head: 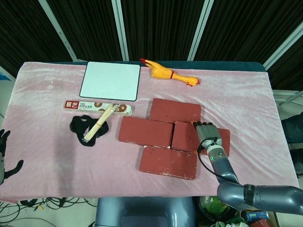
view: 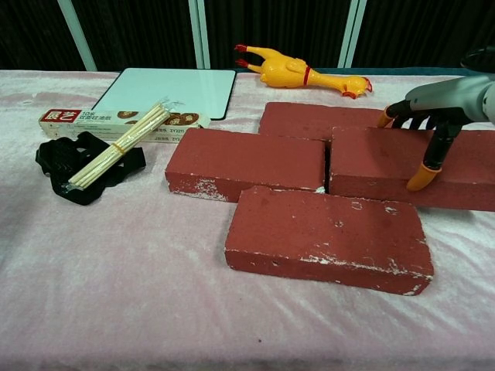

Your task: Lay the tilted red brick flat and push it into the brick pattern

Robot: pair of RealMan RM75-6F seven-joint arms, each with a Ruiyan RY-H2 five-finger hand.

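Spread with pink cloth, the counter (head: 246, 99). On it, four bricks in a staggered pattern: back brick (head: 175, 110), left brick (head: 145, 132), front brick (head: 168, 162), and the red brick (head: 187, 137) lying flat at the right of the middle row, almost against the left brick, with only a thin dark seam between them in the chest view. Resting on top of that red brick, the right hand (head: 208, 135), thumb and fingers gripping it by its front and back sides. Further back, a white board (head: 110, 81) and a yellow rubber chicken (head: 168, 74). Left of the bricks, a long flat box (head: 94, 107), then a bundle of wooden sticks (head: 98, 124) lying across a black strap (head: 84, 128). At the frame's lower left edge, off the counter, the left hand (head: 4, 158), fingers apart, holding nothing.
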